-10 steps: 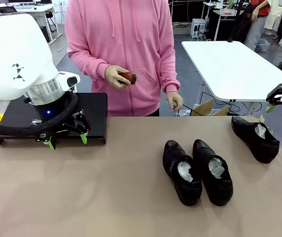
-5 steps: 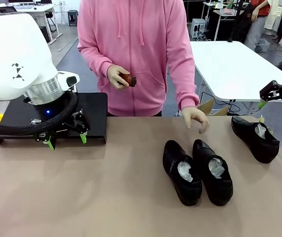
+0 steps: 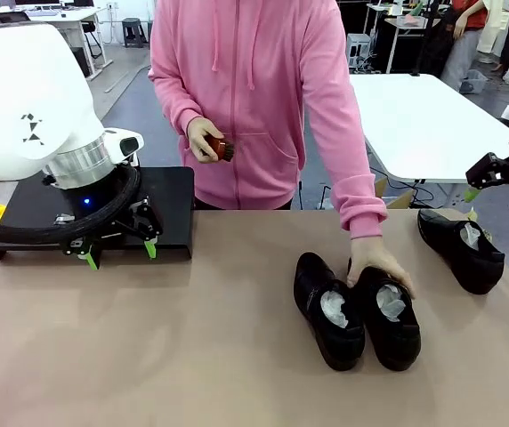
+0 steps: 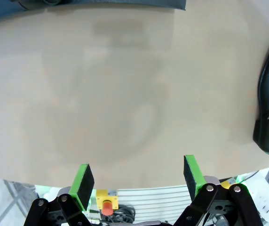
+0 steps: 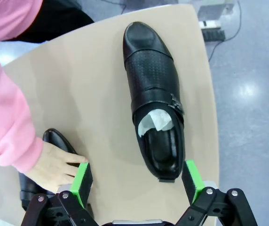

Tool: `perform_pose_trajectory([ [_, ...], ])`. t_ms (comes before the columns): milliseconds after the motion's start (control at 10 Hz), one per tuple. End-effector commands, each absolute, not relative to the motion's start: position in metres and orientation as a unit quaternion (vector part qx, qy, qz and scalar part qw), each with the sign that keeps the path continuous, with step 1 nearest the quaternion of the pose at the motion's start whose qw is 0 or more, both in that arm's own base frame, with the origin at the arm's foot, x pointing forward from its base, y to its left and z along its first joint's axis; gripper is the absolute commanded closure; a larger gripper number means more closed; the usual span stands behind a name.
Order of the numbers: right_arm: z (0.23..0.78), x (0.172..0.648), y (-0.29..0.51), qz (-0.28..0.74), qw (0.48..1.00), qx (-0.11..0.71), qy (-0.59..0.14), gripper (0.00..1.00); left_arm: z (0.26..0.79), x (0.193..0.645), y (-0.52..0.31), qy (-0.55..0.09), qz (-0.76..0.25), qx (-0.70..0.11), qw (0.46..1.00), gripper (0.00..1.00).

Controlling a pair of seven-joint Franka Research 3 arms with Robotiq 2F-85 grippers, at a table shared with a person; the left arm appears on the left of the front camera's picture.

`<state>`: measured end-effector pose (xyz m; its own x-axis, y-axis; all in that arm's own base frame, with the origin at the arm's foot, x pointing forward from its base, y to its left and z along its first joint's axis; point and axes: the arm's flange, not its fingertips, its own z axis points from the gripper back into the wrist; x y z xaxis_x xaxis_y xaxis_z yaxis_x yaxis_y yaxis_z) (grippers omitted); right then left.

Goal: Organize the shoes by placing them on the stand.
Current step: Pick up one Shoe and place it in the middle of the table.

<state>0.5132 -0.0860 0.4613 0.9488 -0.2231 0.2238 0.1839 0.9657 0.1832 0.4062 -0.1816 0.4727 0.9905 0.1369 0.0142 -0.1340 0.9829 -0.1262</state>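
the person's hand [image 3: 377,265] has dropped onto one of three shoes [image 3: 313,279].

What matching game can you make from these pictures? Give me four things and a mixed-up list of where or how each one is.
Things:
1. brush
2. stand
3. lone shoe
4. left tool

Places or states:
a. open, holding nothing
b. in the person's raised hand
c. by itself at the far right
d. at the left, partly behind the white arm

Pairs: 1-b, 2-d, 3-c, 4-a
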Motion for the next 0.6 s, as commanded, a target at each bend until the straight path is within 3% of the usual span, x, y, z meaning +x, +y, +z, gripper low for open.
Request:
perform_pose_trajectory([
  [0,0.4627,0.5265,-0.0962,-0.075,0.987,0.073,-0.119,0.0,0.4749,0.4073,-0.1814,-0.011,0.075,-0.064,0.995,0.01],
  [500,0.4649,0.5248,-0.1011,-0.077,0.987,0.082,-0.113,0.0,0.4749,0.4073,-0.1814,-0.011,0.075,-0.064,0.995,0.01],
])
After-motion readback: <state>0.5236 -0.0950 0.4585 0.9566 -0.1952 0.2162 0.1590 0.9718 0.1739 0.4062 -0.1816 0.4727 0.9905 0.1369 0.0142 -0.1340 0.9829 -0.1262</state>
